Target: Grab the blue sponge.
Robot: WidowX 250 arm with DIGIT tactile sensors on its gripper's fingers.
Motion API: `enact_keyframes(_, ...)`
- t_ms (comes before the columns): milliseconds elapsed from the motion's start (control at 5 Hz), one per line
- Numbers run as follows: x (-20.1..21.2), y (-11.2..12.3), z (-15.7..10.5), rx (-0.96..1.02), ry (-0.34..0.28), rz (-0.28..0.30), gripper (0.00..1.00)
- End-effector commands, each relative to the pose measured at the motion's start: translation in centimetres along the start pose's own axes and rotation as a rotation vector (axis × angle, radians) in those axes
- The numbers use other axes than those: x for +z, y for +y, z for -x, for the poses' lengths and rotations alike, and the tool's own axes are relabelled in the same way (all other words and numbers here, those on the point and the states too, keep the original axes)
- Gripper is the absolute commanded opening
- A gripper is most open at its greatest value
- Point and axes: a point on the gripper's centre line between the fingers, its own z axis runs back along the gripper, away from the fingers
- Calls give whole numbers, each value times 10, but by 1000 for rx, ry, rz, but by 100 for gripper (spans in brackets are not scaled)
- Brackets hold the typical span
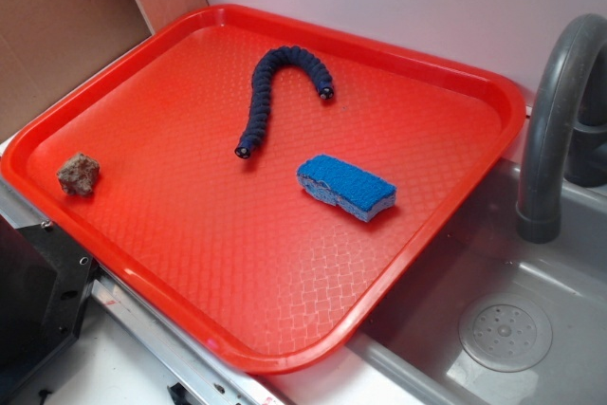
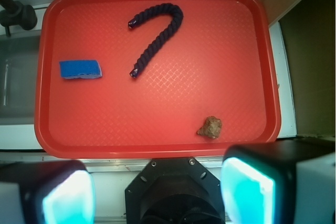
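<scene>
End effector (image 2: pixel 157 190): two wide black fingers, seen blurred in the wrist view.
Pads (image 2: pixel 247 190): pale turquoise faces, one on each finger.
Base beside the tray, seen past the fingers: black, many-sided housing with small silver screws.
Markings: none readable.

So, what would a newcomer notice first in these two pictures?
First the big red tray, which fills most of both views and hangs partly over a grey sink. On it lie a curved dark navy tube near the middle, the blue sponge toward the sink side, and a small brown lump at the opposite edge. The open tool waits off the tray.
</scene>
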Motion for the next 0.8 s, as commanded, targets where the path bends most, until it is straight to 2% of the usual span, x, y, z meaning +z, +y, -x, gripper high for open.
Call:
enact_keyframes(0, 0, 0, 0, 0, 0, 0, 100)
enact_keyframes(400, -31, -33, -55, -509, -85, -37, 100)
enact_keyframes(600, -58, -58, -76, -765, -49, -48, 100)
